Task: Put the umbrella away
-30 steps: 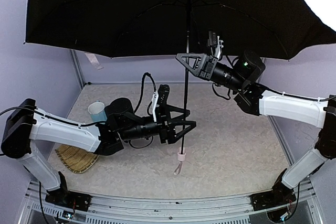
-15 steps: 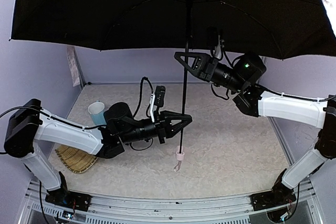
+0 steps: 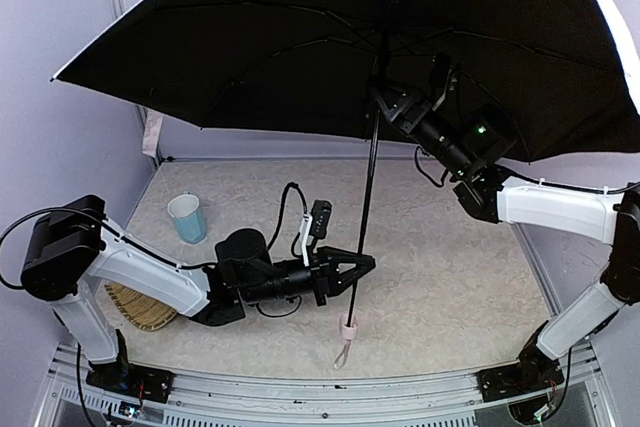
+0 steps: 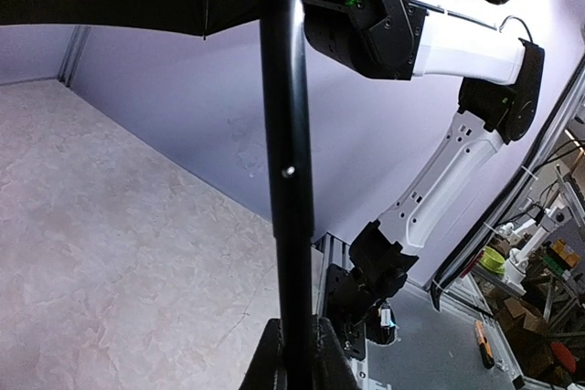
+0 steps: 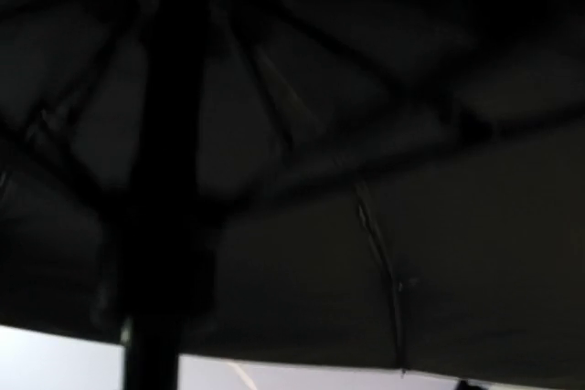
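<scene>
Two arms meet on one open umbrella (image 3: 300, 47). It stands above the surface (image 3: 450, 247) with its canopy spread across the upper part of the overhead view. The black underside and ribs face the camera, and a strip of pale outer fabric shows along the upper right edge.

The thin black shaft (image 3: 368, 177) leans a little, its top further right than its foot. At the foot are the small pink handle (image 3: 348, 328) and the wrist strap (image 3: 341, 353), low over the surface. Whether they touch it cannot be told.

The left gripper (image 3: 358, 267) reaches in from the left of the shaft, just above the handle, and its jaws are closed on the shaft. In the left wrist view the shaft (image 4: 288, 134) runs down the middle, with a finger (image 4: 270, 363) pressed against each side at the bottom.

The right gripper (image 3: 385, 105) is at the shaft high up, just beneath the canopy, coming in from the right. Its jaws stand open. Its own camera shows mostly the dark shaft (image 5: 160, 180) and ribs against black fabric.

A pale blue cup (image 3: 186, 217) stands upright well to the left of the shaft. A woven mat (image 3: 135, 307) lies further left and nearer the arm bases, partly under the left arm.
</scene>
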### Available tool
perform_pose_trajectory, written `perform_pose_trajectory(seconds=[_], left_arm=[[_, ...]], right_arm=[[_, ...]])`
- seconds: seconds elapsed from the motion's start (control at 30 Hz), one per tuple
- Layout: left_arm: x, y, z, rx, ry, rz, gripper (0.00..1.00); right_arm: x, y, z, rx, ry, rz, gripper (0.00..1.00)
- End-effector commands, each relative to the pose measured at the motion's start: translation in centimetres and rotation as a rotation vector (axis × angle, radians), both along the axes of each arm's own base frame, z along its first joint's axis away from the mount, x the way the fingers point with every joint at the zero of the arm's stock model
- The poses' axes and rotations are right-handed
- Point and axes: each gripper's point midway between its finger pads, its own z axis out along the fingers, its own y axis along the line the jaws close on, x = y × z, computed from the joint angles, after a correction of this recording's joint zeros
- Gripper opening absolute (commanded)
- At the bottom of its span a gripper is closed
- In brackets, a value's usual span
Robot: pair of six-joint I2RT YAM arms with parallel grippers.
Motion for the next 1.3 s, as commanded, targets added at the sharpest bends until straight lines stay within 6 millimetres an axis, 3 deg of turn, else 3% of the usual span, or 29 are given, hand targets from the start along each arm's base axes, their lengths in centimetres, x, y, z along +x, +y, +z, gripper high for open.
perform_pose_trajectory(seconds=[0.0, 0.2, 0.57, 0.7, 0.73, 0.97, 1.2, 1.23, 1.27], left_arm=[[0.6, 0.3, 2.9, -0.116, -0.076, 0.047, 0.00], [0.5, 0.0, 2.0, -0.169, -0.002, 0.010, 0.00], [0.2, -0.5, 1.7, -0.149, -0.011, 0.006, 0.00], [0.2, -0.5, 1.7, -0.149, -0.011, 0.006, 0.00], [0.1, -0.5, 1.7, -0.146, -0.015, 0.003, 0.00], [0.1, -0.4, 2.0, -0.148, -0.026, 0.008, 0.00], [0.4, 0.2, 2.9, -0.157, -0.041, 0.028, 0.00], [0.6, 0.3, 3.1, -0.158, -0.044, 0.037, 0.00], [0.8, 0.4, 3.3, -0.155, -0.047, 0.048, 0.00]], right_arm=[[1.4, -2.1, 1.4, 0.117, -0.028, -0.048, 0.77], [1.7, -2.1, 2.7, 0.124, -0.073, -0.050, 0.82], [3.6, -0.7, 1.7, 0.123, -0.021, -0.021, 0.75], [3.7, -0.6, 1.5, 0.133, -0.017, -0.016, 0.57], [3.7, -0.7, 1.5, 0.133, -0.017, -0.022, 0.45], [4.0, -1.1, 1.1, 0.129, -0.010, -0.036, 0.00], [4.0, -1.5, 0.4, 0.089, -0.009, -0.067, 0.00], [4.1, -1.5, 0.2, 0.078, -0.005, -0.072, 0.09], [4.2, -1.4, 0.1, 0.056, -0.006, -0.082, 0.31]])
